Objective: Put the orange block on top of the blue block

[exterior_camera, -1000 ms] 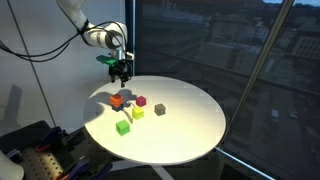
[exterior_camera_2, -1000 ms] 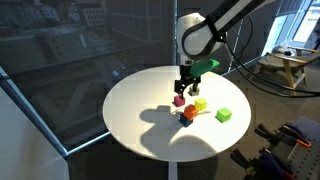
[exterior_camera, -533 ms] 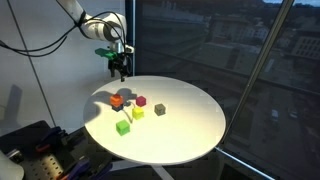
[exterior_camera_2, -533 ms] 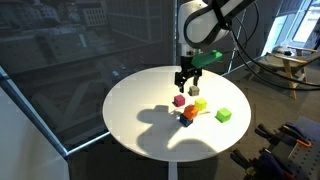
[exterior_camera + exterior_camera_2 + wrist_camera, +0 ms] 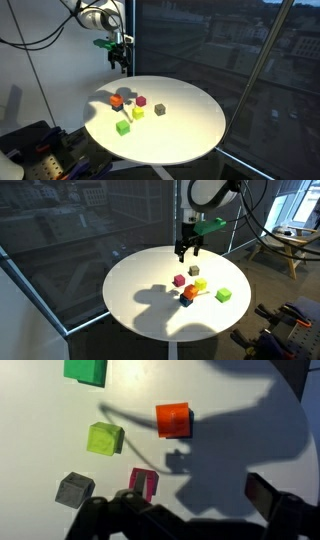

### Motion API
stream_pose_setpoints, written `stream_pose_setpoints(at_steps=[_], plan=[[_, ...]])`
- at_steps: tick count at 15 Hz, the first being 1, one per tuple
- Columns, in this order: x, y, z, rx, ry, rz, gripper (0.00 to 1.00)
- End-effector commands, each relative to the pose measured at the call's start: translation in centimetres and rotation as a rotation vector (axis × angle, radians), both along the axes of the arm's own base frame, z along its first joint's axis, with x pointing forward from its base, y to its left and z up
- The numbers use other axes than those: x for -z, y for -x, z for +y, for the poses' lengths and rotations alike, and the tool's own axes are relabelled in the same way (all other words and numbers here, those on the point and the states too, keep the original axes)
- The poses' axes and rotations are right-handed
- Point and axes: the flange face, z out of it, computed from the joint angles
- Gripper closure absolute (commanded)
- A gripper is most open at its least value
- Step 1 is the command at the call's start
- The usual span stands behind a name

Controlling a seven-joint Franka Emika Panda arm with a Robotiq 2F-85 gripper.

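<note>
The orange block (image 5: 117, 99) sits on top of the blue block (image 5: 186, 303) on the round white table (image 5: 190, 135); the stack shows in both exterior views. In the wrist view the orange block (image 5: 172, 419) covers the blue block, which is hidden there. My gripper (image 5: 122, 64) hangs high above the table, well apart from the stack, open and empty. It also shows in an exterior view (image 5: 186, 252) and in the wrist view (image 5: 190, 510).
A maroon cube (image 5: 141, 101), a yellow cube (image 5: 137, 113), a green cube (image 5: 123, 127) and a grey cube (image 5: 159, 109) lie close to the stack. Dark windows stand behind the table (image 5: 135, 290).
The gripper has risen straight up and away from the cubes. The orange block stays on the blue block; no cube has moved.
</note>
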Motion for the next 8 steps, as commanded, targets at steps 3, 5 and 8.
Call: stream_pose_setpoints(at_steps=[3, 5, 8], plan=[[-3.8, 2.1, -1.0, 0.025, -0.014, -0.026, 0.0], [-4.6, 2.8, -1.2, 0.024, -0.02, -0.033, 0.0], [-5.6, 4.1, -1.4, 0.027, -0.034, -0.043, 0.0]])
